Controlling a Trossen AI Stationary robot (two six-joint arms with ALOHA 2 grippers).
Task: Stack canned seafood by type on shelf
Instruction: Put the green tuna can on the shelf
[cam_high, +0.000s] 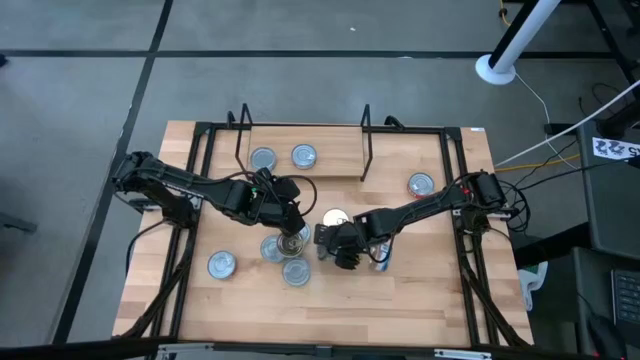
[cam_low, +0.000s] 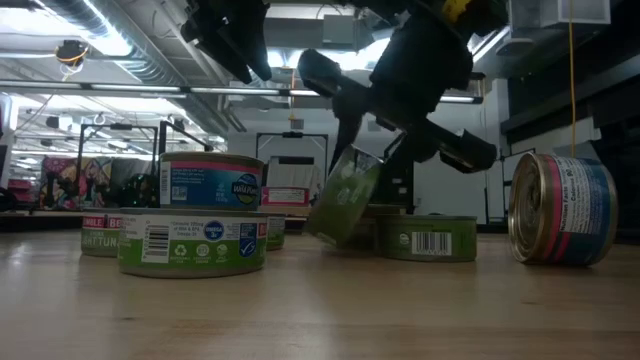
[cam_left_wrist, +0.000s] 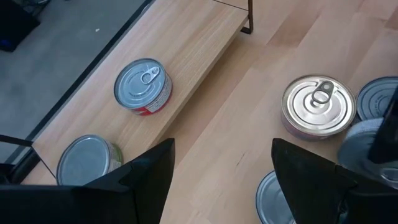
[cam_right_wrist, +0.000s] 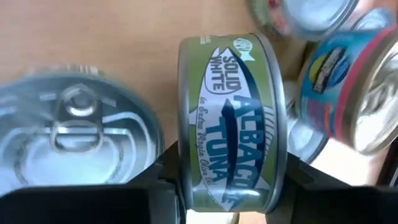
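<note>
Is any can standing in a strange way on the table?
Yes. One blue and red can rests on its edge at the table's right side, not flat. The right gripper also holds a green tuna can tilted above the table.

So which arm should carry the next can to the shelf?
Right. The right gripper is already shut on the green tuna can, tilted off the table in the low view. The left gripper hangs open and empty, though it is nearer the shelf.

The green can (cam_right_wrist: 231, 118) in the right wrist view reads "SOLID WHITE ALBACORE TUNA". A white tag (cam_high: 615, 147) at the high view's right edge bears "22". Most print on the other cans in the low view is too small to read.
</note>
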